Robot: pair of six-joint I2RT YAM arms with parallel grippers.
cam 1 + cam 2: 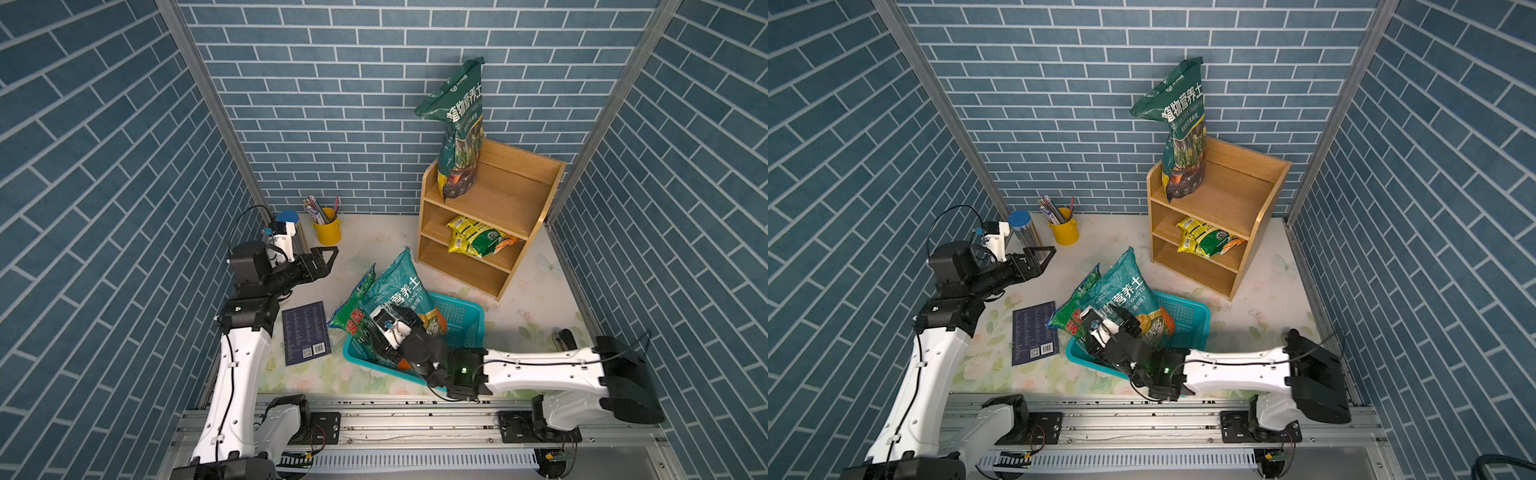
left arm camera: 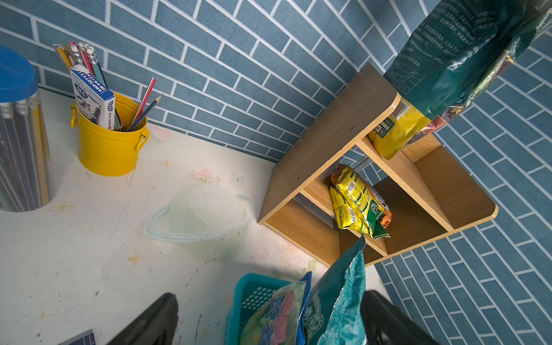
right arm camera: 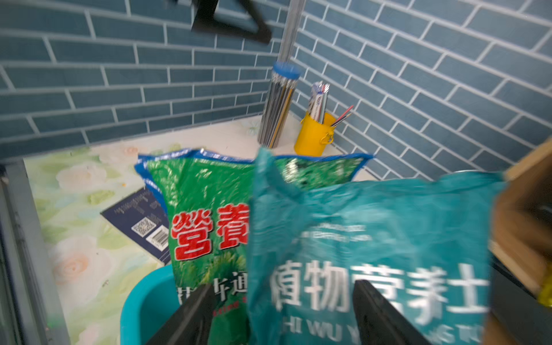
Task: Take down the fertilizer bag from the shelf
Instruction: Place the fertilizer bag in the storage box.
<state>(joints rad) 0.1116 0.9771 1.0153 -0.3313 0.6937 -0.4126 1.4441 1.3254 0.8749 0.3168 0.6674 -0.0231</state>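
Right gripper (image 3: pixel 282 285) has its jaws spread wide, clamping nothing, at the teal fertilizer bag (image 1: pixel 405 291), which leans in the turquoise basket (image 1: pixel 461 316) at 6 o'clock on the bench (image 1: pixel 374 237). At 1 o'clock, the shelf (image 1: pixel 511 195) carries a dark green bag (image 1: pixel 461 137) upright on its top tier. Left gripper (image 1: pixel 328 254), spread and empty, hovers at 9 o'clock.

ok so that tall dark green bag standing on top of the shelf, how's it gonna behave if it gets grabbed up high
Probably floppy: the dark green bag sags and folds over near its top. It is likely to tip, since it stands tall on a narrow base on the top tier of the shelf. The fuller lower half suggests its weight sits low.
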